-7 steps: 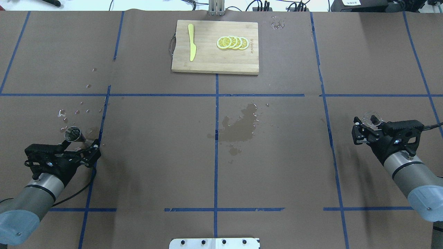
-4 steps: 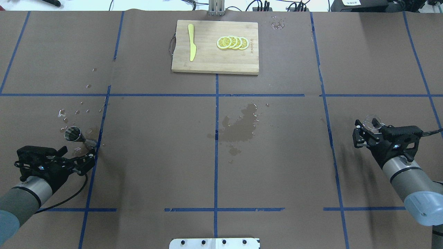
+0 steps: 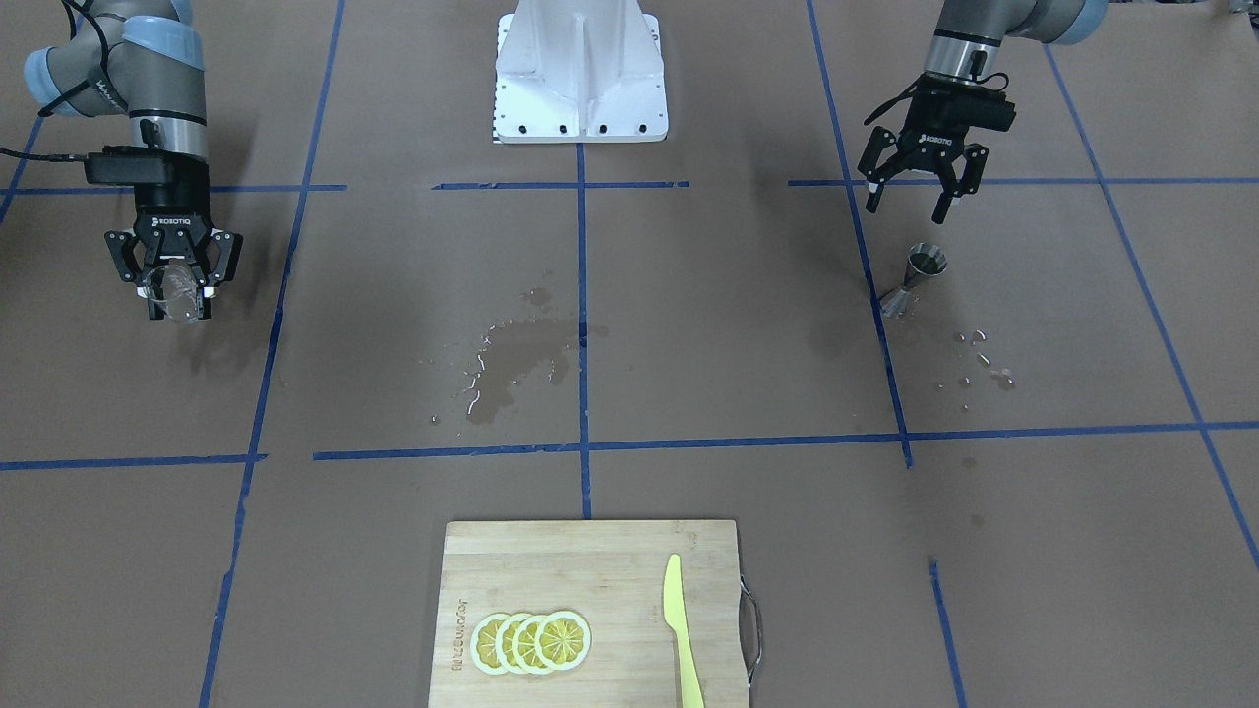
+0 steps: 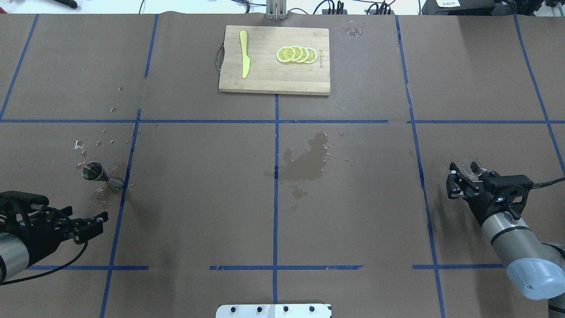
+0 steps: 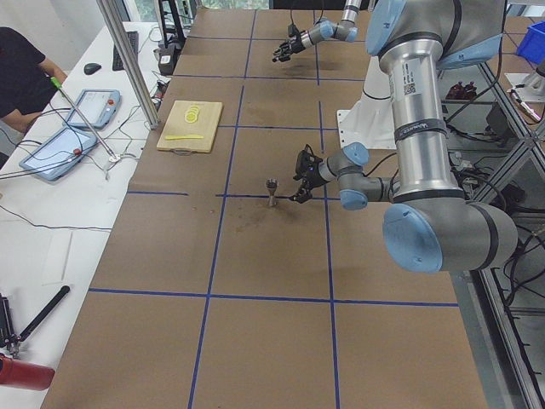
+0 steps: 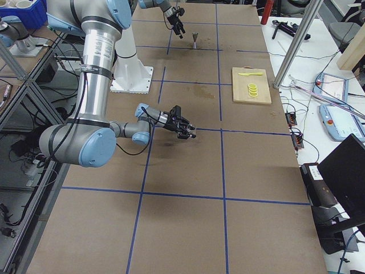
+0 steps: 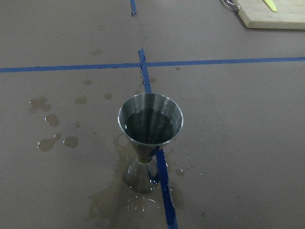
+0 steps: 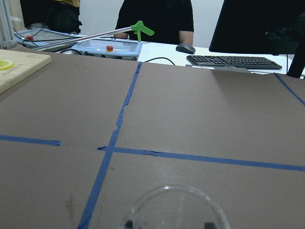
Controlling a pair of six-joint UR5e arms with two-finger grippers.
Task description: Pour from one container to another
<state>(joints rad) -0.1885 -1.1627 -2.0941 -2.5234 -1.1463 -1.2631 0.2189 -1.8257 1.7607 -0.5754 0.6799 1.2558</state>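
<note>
The right fingers (image 3: 152, 300) clamp the small clear glass cup (image 3: 177, 283) by its wall, off the table (image 3: 708, 295); it looks slick, light and fragile. The left fingers (image 3: 942, 206) hang spread and empty near the upright, liquid-filled steel jigger (image 7: 150, 125), probably top-heavy and best gripped at its waist.

table (image 4: 198, 198): brown paper cover, blue tape grid (image 4: 276, 212) | bamboo cutting board (image 4: 265, 77): far edge, centre | lemon slices (image 4: 296, 54): four, overlapping, on the board's right half in the overhead view | yellow knife (image 4: 244, 54): on the board's left half, apart from the slices | wet patch (image 4: 306, 161): dark, mid-table | water droplets (image 4: 79, 143): scattered at left | keyboard (image 8: 232, 60), mouse (image 8: 185, 47): on the white desk beyond the table's end
</note>
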